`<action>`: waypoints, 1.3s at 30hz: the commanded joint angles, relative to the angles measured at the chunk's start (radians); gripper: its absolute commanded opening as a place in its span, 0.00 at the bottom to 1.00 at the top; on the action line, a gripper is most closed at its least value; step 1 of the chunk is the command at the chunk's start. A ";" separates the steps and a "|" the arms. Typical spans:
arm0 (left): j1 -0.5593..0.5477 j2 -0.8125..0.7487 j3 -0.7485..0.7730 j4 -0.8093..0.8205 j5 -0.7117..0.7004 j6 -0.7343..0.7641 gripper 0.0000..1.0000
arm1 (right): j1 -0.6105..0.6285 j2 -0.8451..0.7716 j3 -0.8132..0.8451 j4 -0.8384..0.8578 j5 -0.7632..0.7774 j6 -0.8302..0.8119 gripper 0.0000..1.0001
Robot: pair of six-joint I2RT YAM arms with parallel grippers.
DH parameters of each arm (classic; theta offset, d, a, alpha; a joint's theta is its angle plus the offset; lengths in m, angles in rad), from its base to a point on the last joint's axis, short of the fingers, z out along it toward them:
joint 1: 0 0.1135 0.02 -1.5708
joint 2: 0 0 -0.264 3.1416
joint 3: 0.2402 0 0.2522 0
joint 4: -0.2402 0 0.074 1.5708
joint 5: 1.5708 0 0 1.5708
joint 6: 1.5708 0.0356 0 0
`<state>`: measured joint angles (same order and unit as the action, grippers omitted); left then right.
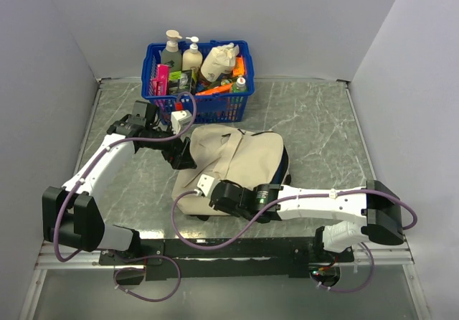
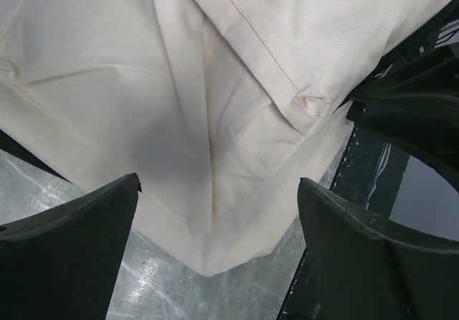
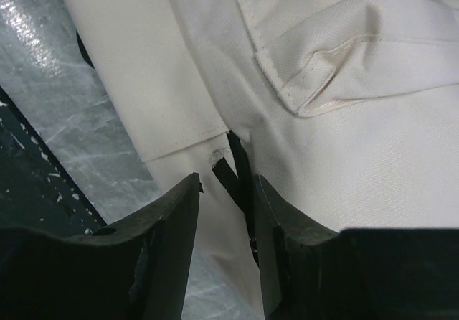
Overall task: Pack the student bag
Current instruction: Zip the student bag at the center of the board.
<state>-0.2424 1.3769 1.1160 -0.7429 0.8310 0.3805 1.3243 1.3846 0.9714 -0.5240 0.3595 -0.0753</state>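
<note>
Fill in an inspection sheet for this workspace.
Surface: grey marbled table, no spills seen.
Job's things: beige student bag lying mid-table, strap across its top.
Clutter: blue basket at the far edge, stuffed with pump bottles and packets.
Grippers: left tool open, straddling a bag corner; right tool narrowly apart around a black tab, grip unclear.
Cables: purple cables loop off both arms, one beside the bag.
Surroundings: plain pale walls; nothing else seen.

Student bag (image 1: 215, 144) in matt cream woven cloth, stitched seams; basket (image 1: 208, 109) in glossy blue plastic; table (image 1: 315, 126) smooth, grey-marbled, slightly shiny.
</note>
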 commanded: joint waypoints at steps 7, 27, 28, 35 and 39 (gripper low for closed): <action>-0.005 -0.022 -0.048 0.040 0.010 0.031 0.96 | 0.004 0.028 -0.014 0.096 0.065 0.003 0.27; -0.175 -0.059 -0.054 0.060 -0.050 0.006 0.96 | 0.001 -0.196 -0.068 0.071 0.177 0.101 0.00; -0.193 -0.061 -0.058 0.066 -0.064 0.006 0.96 | -0.002 -0.225 -0.074 0.076 0.183 0.109 0.00; -0.374 -0.085 -0.116 0.203 -0.118 -0.031 0.96 | -0.051 -0.347 -0.154 0.093 0.165 0.227 0.00; -0.455 -0.024 -0.124 0.270 -0.220 -0.022 0.96 | -0.060 -0.410 -0.204 0.104 0.138 0.298 0.00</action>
<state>-0.6399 1.3289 1.0008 -0.5831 0.7010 0.3611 1.2751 1.0439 0.7944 -0.4549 0.4957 0.1295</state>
